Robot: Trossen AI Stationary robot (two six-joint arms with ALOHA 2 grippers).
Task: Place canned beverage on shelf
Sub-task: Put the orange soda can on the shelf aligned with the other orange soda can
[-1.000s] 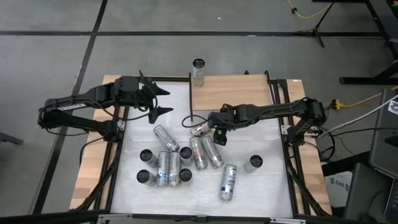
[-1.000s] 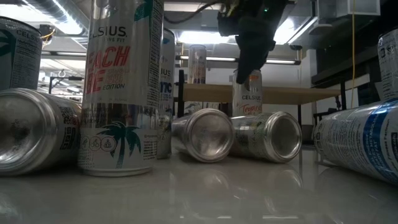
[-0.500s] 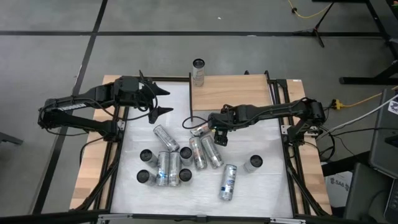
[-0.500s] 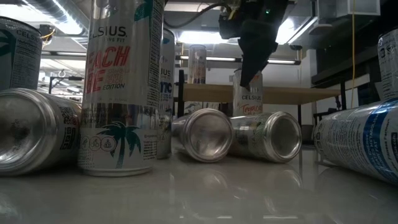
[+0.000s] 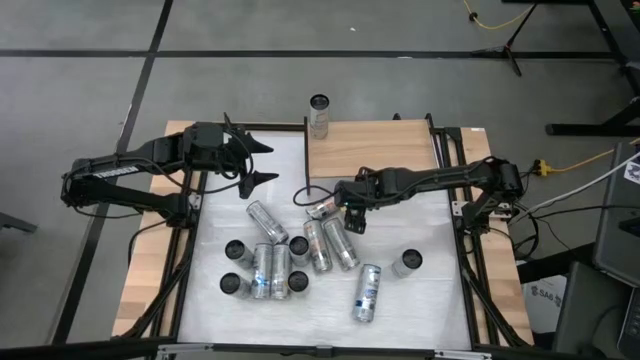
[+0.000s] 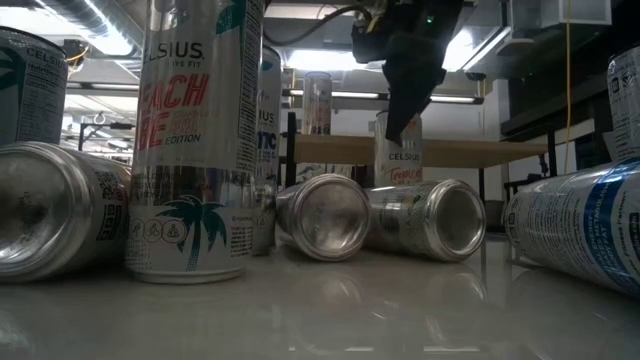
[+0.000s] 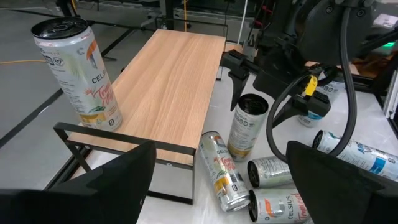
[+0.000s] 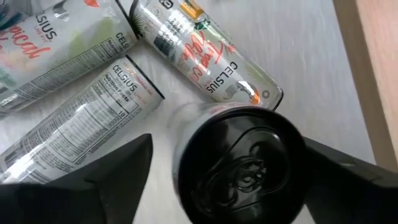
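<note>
1. Fingers of my right gripper (image 8: 227, 165) stand open, one on each side of an upright canned beverage (image 7: 247, 127). One finger seems to be at the can's wall, while a sliver of bench shows between the other and the can. I judge that I am not clamped on yet.
2. That can stands on the white bench (image 5: 430, 300), just in front of the shelf (image 5: 370, 150), near the shelf's left front corner. Its dark lid faces straight up at my wrist camera.
3. A can lying on its side (image 7: 224, 171) rests just beside it, close against the shelf's front edge. More lying cans (image 5: 320, 245) sit farther from the shelf, near my fingers.
4. One placed can (image 5: 319, 112) stands at the shelf's far left corner. Everywhere else the pale board is bare.
5. My left gripper (image 5: 258, 165) waits to the left of the shelf, over the bench, fingers spread and holding nothing.
6. Handling, as I judge it: a slim aluminium can, smooth and likely slippery. The wall is thin enough to dent under a hard squeeze. I cannot tell whether it is full, so the weight is unknown.
7. Best hold is on the upper wall, just under the rim, where the metal is stiffest. The fingers should meet it squarely on opposite sides.
8. Risks: a loose pinch lets the can tip, and a lift that drifts sideways could knock the lying neighbour.
</note>
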